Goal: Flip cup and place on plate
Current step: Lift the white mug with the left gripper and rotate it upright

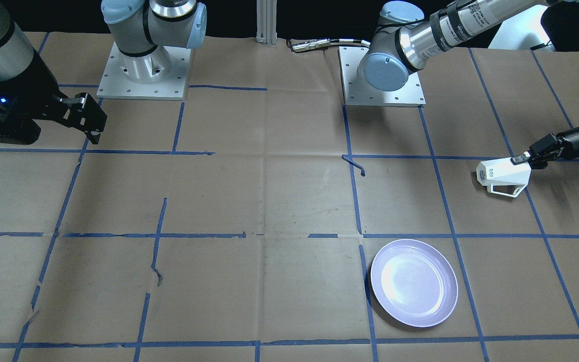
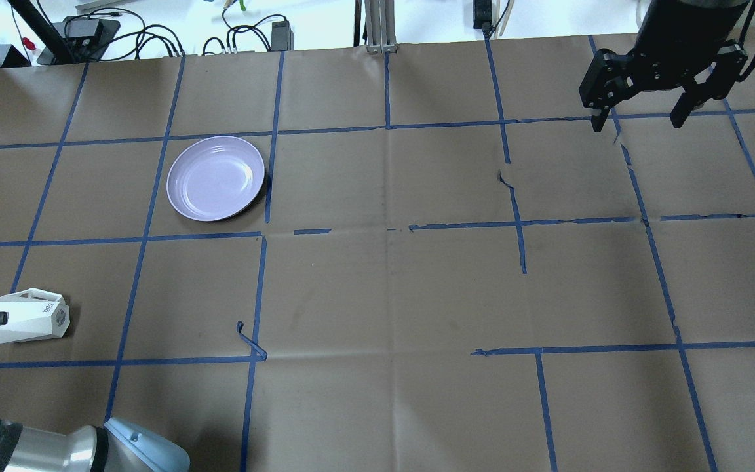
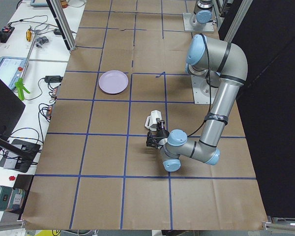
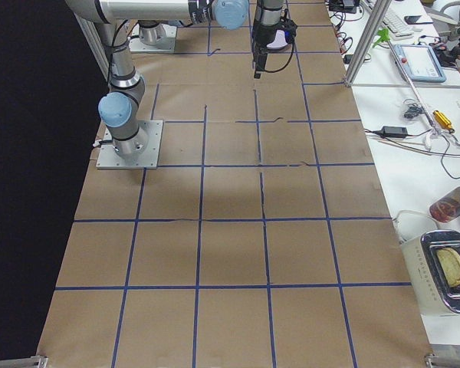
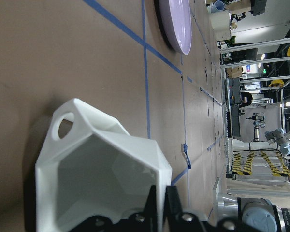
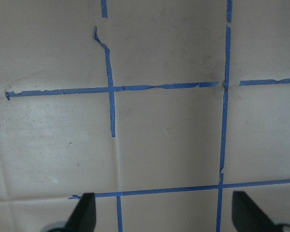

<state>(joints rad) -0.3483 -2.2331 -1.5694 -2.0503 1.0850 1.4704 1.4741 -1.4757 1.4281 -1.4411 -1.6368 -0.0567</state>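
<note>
white cup (image 1: 503,173): on its side at the table's (image 1: 289,201) left end, mouth toward the left gripper (image 1: 520,159), well apart from the plate (image 1: 414,283)
lavender plate: flat on the brown paper (image 2: 390,288)
left gripper: pinched on the cup's rim wall
right gripper (image 2: 637,122): spread wide above the paper

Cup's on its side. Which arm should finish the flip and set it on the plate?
Left. The left gripper is shut on the rim of the cup, and the plate lies in the same half of the table. The right gripper hangs open over the other half, far from both.
</note>
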